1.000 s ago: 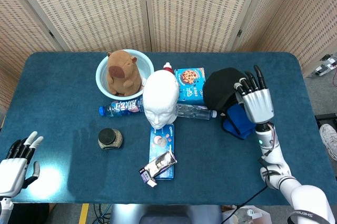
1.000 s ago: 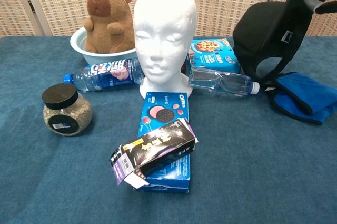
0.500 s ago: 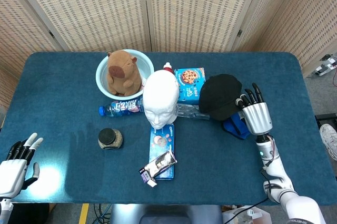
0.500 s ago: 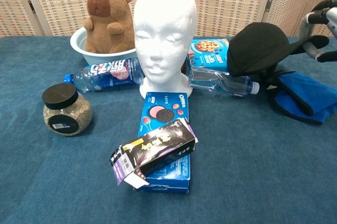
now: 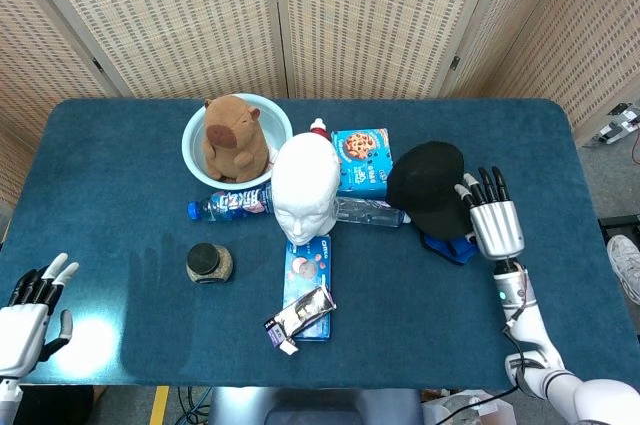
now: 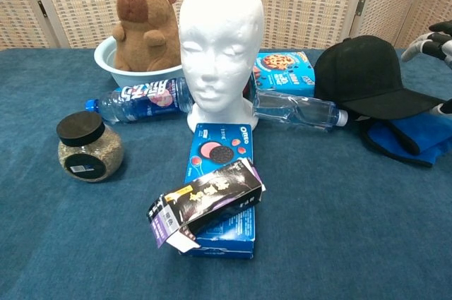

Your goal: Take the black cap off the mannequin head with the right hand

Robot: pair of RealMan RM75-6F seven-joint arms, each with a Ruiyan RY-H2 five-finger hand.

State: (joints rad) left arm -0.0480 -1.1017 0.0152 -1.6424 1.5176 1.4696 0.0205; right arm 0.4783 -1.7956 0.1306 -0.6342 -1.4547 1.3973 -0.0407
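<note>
Only one word could be read with certainty: "OREO", printed in white on the flat blue cardboard biscuit box (image 6: 217, 146) lying at the centre of the chest view, just in front of the white foam mannequin head (image 6: 219, 39). Left of the head, the clear plastic bottle with a blue wrapper (image 6: 141, 97) carried white lettering too small to make out. The black-and-purple carton (image 6: 205, 202) at lower centre bore unreadable gold characters.

The middle of the table (image 5: 120, 145) is crowded. A bowl (image 5: 196, 135), a head (image 5: 304, 185), boxes (image 5: 360, 159) and bottles (image 5: 366, 211) sit close together. The cap (image 5: 428, 185) lies on a blue cloth (image 6: 409, 130) just beside the right hand (image 5: 495, 225). The near right part of the table is bare.
</note>
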